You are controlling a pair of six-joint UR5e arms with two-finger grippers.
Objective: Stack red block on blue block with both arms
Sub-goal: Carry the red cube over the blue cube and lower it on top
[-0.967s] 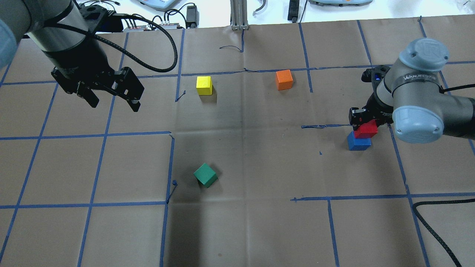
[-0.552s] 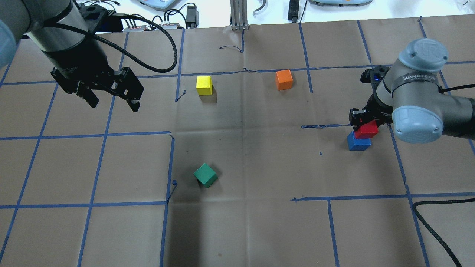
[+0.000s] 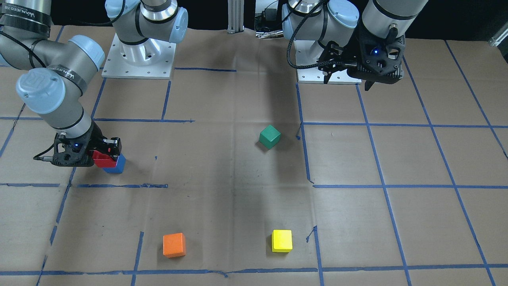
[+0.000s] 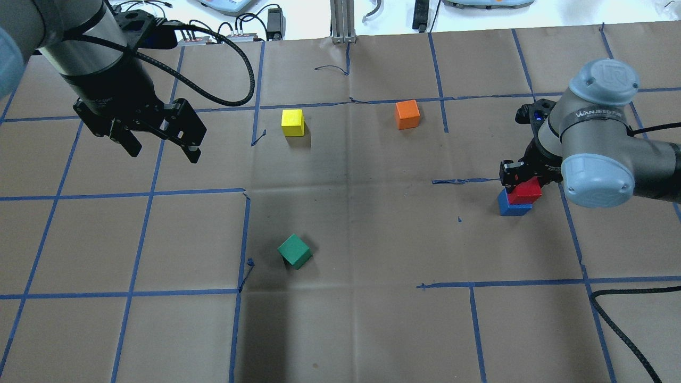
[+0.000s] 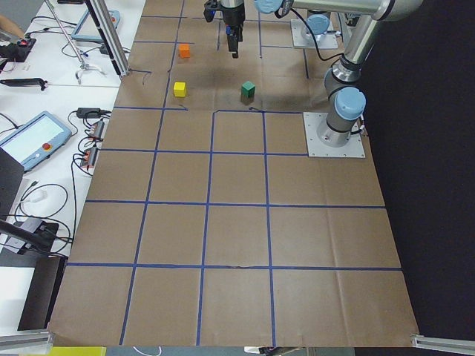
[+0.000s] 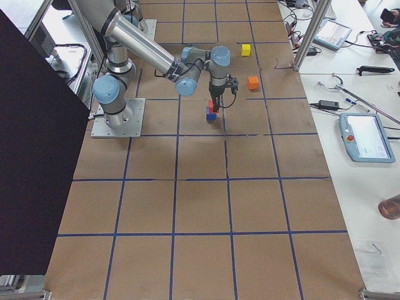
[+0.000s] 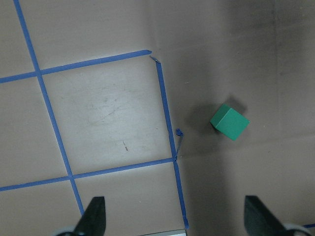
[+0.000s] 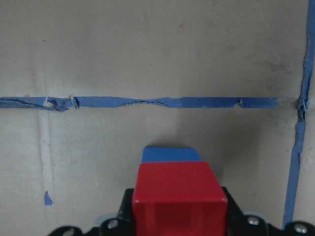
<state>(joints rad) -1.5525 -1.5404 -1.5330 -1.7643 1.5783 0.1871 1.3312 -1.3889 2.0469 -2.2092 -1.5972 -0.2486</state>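
The red block [image 4: 524, 190] is between the fingers of my right gripper [image 4: 523, 182], which is shut on it. It sits right over the blue block [image 4: 513, 207], at the blue block's top face; I cannot tell whether they touch. In the right wrist view the red block [image 8: 179, 192] covers most of the blue block [image 8: 170, 154]. The front view shows the same pair, the red block [image 3: 103, 159] over the blue block [image 3: 116, 167]. My left gripper [image 4: 163, 151] is open and empty, high above the table's left side.
A green cube [image 4: 294, 251] lies near the table's middle and shows in the left wrist view [image 7: 230, 121]. A yellow cube [image 4: 292, 122] and an orange cube [image 4: 407, 114] lie farther back. A black cable [image 4: 620, 319] trails at the front right.
My right gripper has lowered the red block slightly onto the blue block. My left arm has barely moved.
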